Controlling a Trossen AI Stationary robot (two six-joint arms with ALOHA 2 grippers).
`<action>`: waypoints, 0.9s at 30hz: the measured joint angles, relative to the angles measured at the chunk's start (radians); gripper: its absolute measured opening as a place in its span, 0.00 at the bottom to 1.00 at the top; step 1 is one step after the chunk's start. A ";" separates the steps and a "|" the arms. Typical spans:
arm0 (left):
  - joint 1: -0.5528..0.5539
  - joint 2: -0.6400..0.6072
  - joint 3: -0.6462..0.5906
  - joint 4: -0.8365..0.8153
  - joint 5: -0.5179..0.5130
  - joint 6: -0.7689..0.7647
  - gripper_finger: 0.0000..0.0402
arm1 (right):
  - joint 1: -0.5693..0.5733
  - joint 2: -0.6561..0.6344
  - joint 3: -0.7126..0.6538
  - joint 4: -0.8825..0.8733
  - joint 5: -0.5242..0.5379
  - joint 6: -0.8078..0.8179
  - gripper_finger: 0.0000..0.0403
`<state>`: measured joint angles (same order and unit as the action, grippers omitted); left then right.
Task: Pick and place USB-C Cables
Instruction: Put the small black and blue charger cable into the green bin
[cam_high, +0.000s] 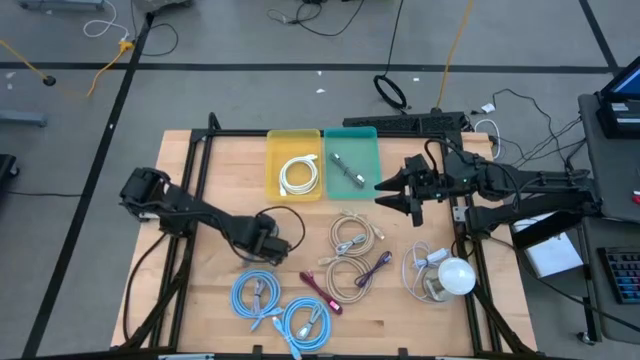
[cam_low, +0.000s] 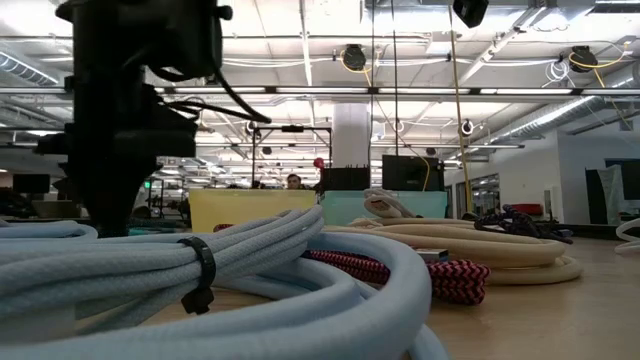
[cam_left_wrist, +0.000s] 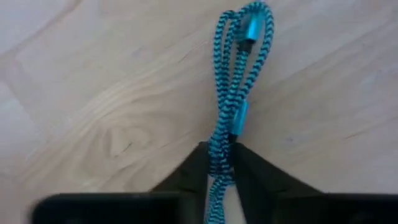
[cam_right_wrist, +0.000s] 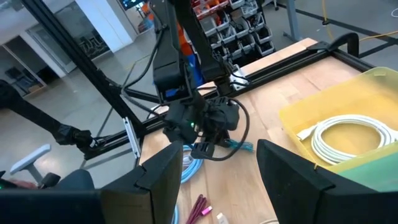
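My left gripper is low over the table's middle-left and is shut on a short teal braided cable. The right wrist view shows that cable sticking out from it. My right gripper hangs open in the air beside the teal tray and touches nothing. One white coil lies in the yellow tray. On the wood lie two light blue coils, two beige coils, a purple cable and a maroon cable. My left gripper pinches the folded teal cable between its two fingertips, across several strands near the middle of the bundle. The fingers come from above, pointing down and lying along the cable. The looped end with the connectors lies stretched out flat on the wood.
A clear-white cord with a round white bulb lies by the table's right edge. A small grey item sits in the teal tray. In the low view the blue coils fill the foreground. Bare wood lies left of my left arm.
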<state>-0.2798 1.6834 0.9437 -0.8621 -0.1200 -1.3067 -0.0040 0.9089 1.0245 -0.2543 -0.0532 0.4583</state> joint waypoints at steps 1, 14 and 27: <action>0.009 -0.001 0.001 0.014 0.008 0.009 0.07 | 0.000 0.000 0.000 0.001 0.000 0.000 0.49; -0.056 -0.310 0.139 0.291 -0.473 0.013 0.02 | 0.012 0.024 0.000 0.172 -0.028 0.142 0.49; 0.079 -0.359 0.142 0.989 -0.412 0.489 0.02 | -0.024 0.341 -0.071 0.815 -0.239 0.477 0.49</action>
<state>-0.2012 1.3247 1.0853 0.1271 -0.5316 -0.8182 -0.0277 1.2494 0.9533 0.5612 -0.2919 0.9355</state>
